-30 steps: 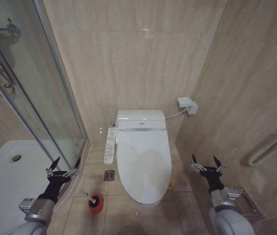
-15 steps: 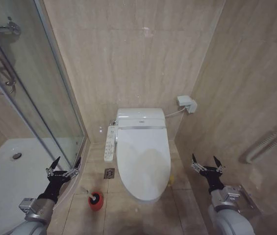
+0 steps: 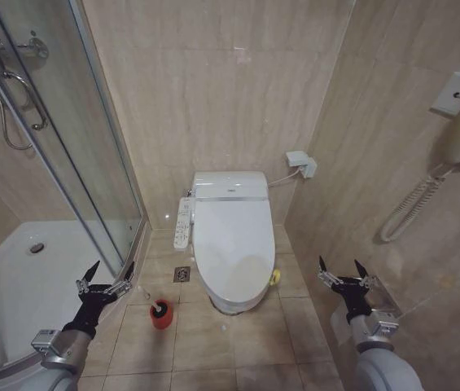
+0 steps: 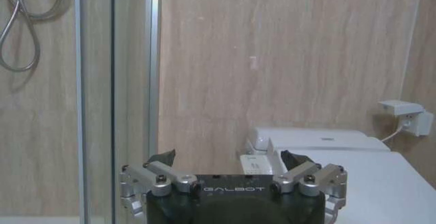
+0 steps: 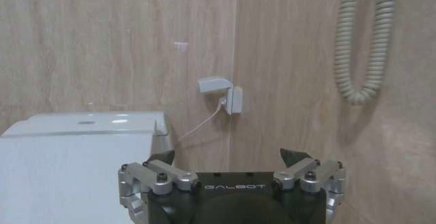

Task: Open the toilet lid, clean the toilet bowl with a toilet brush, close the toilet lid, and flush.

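Both pincers hang low and spread wide, gripping nothing: left gripper [image 3: 106, 275] beside the glass shower door [image 3: 91, 163], right gripper [image 3: 343, 272] near the tiled side wall. Just beyond the left one, the toilet brush [image 3: 159, 309] stands in its red holder [image 3: 161, 319] on the floor, close to the bowl's front. Farther on, the toilet lid [image 3: 233, 244] lies shut over the toilet bowl [image 3: 231, 305], control panel [image 3: 184, 222] alongside, against the back wall.
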Robot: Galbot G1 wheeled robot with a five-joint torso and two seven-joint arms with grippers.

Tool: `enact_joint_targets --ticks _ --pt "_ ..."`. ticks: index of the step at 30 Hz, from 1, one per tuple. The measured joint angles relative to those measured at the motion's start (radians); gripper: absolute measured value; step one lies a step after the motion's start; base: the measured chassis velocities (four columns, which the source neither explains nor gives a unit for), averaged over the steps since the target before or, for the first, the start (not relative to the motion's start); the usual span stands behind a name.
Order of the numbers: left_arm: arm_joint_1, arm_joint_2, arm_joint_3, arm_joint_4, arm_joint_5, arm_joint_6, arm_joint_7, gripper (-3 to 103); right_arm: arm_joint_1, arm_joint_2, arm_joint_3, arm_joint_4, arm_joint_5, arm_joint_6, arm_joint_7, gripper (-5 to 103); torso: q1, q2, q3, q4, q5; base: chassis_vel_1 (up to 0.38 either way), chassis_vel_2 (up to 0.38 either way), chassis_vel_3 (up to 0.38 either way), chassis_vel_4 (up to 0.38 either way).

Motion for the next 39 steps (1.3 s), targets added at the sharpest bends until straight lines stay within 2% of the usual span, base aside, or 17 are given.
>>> enact_joint_targets --ticks 7,22,39 --pt "0.0 0.0 0.0 0.0 0.0 0.0 0.0 100 0.0 0.0 0.0 0.0 0.0 0.0 0.0 100 0.0 0.0 0.0 0.0002 0.0 0.004 0.013 0.0 0.014" --pt "0.001 0.0 0.0 0.0 0.0 0.0 0.0 100 -0.001 0.0 0.0 0.0 0.0 0.0 0.0 100 -0.002 0.001 -0.001 -0.0001 0.0001 0.163 -0.164 -0.167 0.16" --pt "0.0 0.0 0.0 0.0 0.0 0.0 0.0 100 0.0 0.0 0.0 0.0 0.0 0.0 0.0 100 -0.001 0.0 0.0 -0.0001 0.0001 0.012 -0.009 -0.01 0.005"
